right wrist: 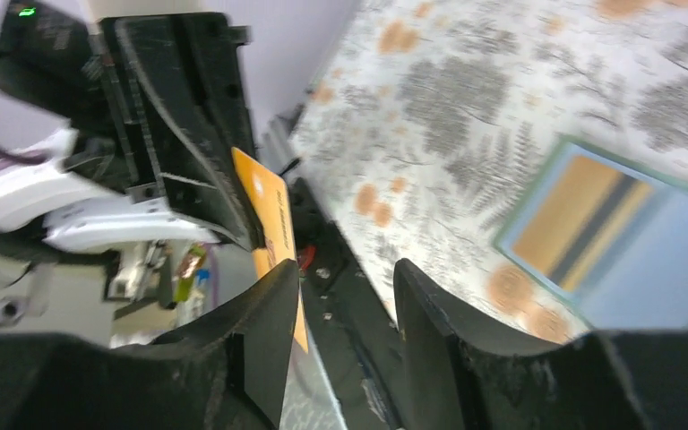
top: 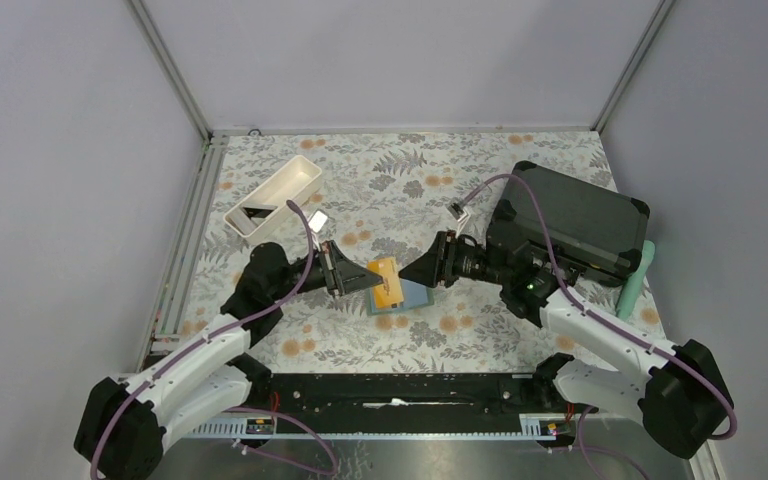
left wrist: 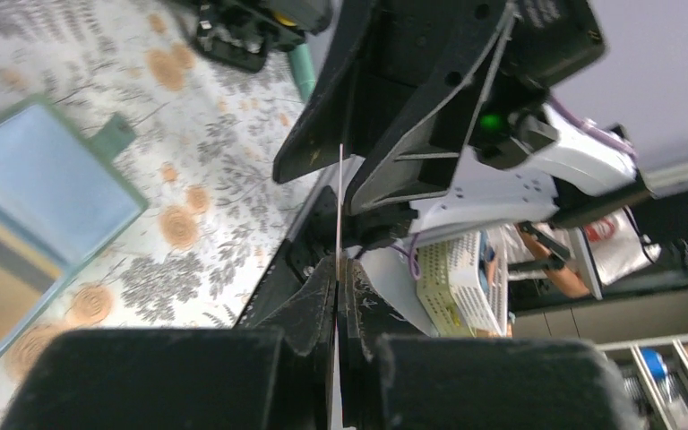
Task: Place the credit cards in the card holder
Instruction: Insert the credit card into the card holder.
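Left tool (top: pixel 364 281) nose-to-nose with right tool (top: pixel 407 272)

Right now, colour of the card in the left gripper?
Gold-orange card, clearest in right wrist view.

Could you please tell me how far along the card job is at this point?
Done: one gold striped card lies in the open card holder. In hand: the left end effector is shut on an orange card near it; the right end effector stands open beside. Left: pocketing that card, and possibly dark items in the white tray.
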Motion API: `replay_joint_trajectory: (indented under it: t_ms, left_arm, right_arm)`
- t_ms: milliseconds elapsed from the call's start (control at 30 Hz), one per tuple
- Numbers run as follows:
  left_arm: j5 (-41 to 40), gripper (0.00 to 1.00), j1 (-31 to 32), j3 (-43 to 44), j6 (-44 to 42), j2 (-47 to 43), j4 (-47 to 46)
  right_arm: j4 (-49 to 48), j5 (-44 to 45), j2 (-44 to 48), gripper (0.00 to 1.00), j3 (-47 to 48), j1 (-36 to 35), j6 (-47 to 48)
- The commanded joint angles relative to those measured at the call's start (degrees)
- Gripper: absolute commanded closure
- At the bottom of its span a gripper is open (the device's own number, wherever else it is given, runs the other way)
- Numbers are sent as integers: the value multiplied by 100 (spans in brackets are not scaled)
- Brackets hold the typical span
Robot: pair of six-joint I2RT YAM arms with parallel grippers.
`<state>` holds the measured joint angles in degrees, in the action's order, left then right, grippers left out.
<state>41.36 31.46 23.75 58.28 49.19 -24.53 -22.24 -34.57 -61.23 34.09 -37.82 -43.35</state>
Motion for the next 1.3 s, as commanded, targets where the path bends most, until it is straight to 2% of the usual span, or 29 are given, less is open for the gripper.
replay_joint_trajectory:
  t_ms: [0, 133, 233, 600, 800, 1267]
  left_arm:
    - [-907, 100, 18, -28, -353, -40, 1049]
    - [-1060, 100, 18, -211, -202, 110, 1020]
    - [-1068, 100, 18, -275, -115, 238, 925]
    - [-1037, 100, 60, -499, 202, 810, 241]
    - [-1182, 100, 96, -454, 155, 969, 282]
    - [-1344, 100, 132, -298, 61, 1504, 414]
  right_arm:
    - [1643, 1548, 147, 48, 299, -7, 614]
    - [2159, 2276, 140, 44, 125, -7, 581]
    - [2163, 2509, 121, 39, -147, 16, 497]
    - [1058, 1762, -403, 36, -1039, 684, 272]
    - [115, 1314, -895, 44, -1283, 790, -14]
    - [-456, 1034, -1783, 54, -1202, 857, -21]
